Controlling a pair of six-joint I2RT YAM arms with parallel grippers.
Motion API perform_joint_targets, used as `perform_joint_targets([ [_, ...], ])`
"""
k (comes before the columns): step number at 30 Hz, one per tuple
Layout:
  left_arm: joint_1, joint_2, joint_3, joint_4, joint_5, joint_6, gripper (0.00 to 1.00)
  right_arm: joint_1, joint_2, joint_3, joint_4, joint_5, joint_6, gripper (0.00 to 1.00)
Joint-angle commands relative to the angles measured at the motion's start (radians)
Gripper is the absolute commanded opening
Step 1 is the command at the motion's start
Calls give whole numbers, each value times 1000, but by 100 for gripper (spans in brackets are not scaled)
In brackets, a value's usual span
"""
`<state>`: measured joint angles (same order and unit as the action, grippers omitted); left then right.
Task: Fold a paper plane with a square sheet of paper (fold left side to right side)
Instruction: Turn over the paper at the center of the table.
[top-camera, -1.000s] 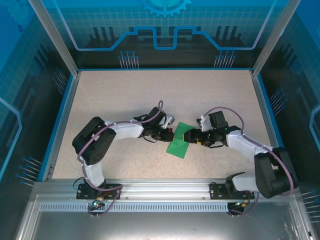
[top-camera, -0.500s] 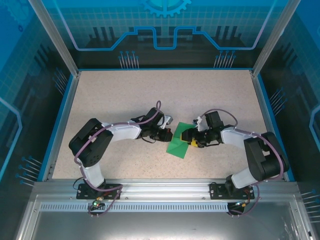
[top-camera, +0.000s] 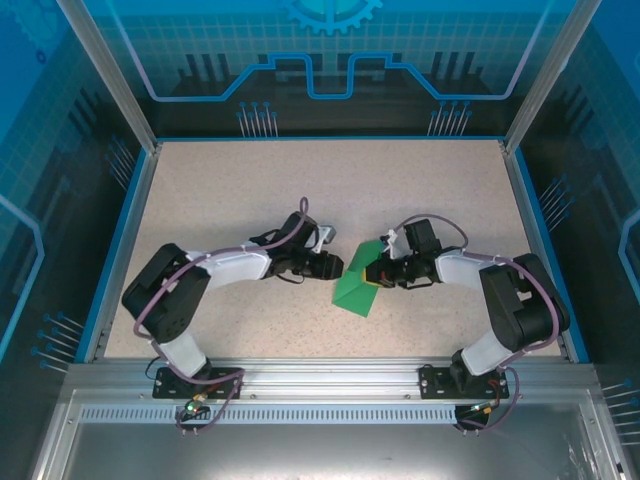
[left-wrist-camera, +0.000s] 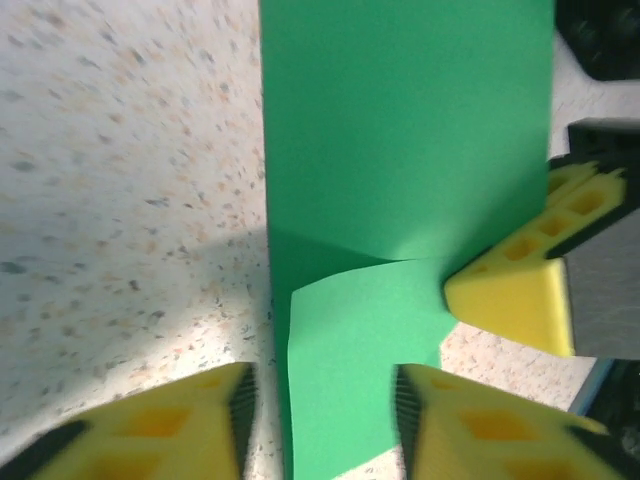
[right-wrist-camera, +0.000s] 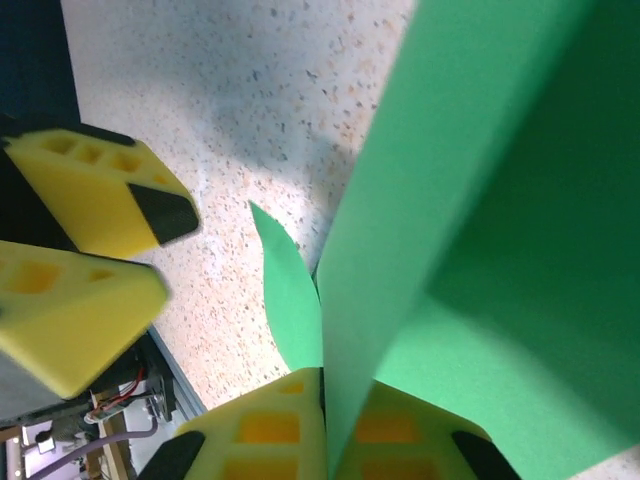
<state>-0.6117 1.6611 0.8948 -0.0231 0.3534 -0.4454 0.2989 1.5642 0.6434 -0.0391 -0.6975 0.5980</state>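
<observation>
Where the speckled table (top-camera: 220, 200) is seen from the overhead camera, the square sheet of paper (top-camera: 355, 292) sits slightly nearer than the table's centre and a little right of it. It is bright green, already folded, and raised in a tent-like ridge rather than lying flat on the table. The right gripper (top-camera: 376, 274) is at the sheet's right side, low over the table just right of centre. In its own wrist view the right gripper (right-wrist-camera: 325, 435) has both yellow pads pressed together on an upright layer of the sheet (right-wrist-camera: 500, 200), which rises from between them. A narrow curved flap of the same paper lies on the table surface beside that layer. The left gripper (top-camera: 338, 270) stands over the table's centre at the sheet's left edge. In the left wrist view the left gripper (left-wrist-camera: 320, 425) is spread, its two yellow fingers set apart with a lower flap of the sheet (left-wrist-camera: 400, 130) between them and a gap showing on the left side only; no pinch is observed. One yellow pad (left-wrist-camera: 510, 300) of the right gripper touches the sheet's right edge in that view. The left gripper's fingers (right-wrist-camera: 90, 190) appear in the right wrist view, apart from the paper.
</observation>
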Motion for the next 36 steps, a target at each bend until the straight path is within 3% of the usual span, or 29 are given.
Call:
perform_joint_targets([
  [1, 52, -141, -60, 37, -1, -60, 57, -60, -62, -4, 112, -86, -36, 3],
  [6, 134, -369, -159, 103, 43, -148, 81, -142, -190, 14, 182, -212, -54, 4],
  [10, 181, -522, -191, 174, 155, -204, 91, -168, -300, 81, 185, -304, -59, 4],
  [18, 175, -633, -163, 378, 338, -276, 96, -115, -394, 297, 96, -431, -97, 5],
  [25, 106, -607, -106, 433, 368, -266, 95, 10, -383, 409, 33, -429, -122, 5],
  [28, 90, -604, -94, 444, 366, -261, 90, 52, -373, 428, 29, -428, -124, 6],
  [31, 80, -605, -89, 467, 364, -271, 79, 83, -365, 442, 18, -425, -128, 6],
  [36, 71, -616, -88, 465, 348, -265, 38, 91, -371, 439, 12, -422, -125, 8],
])
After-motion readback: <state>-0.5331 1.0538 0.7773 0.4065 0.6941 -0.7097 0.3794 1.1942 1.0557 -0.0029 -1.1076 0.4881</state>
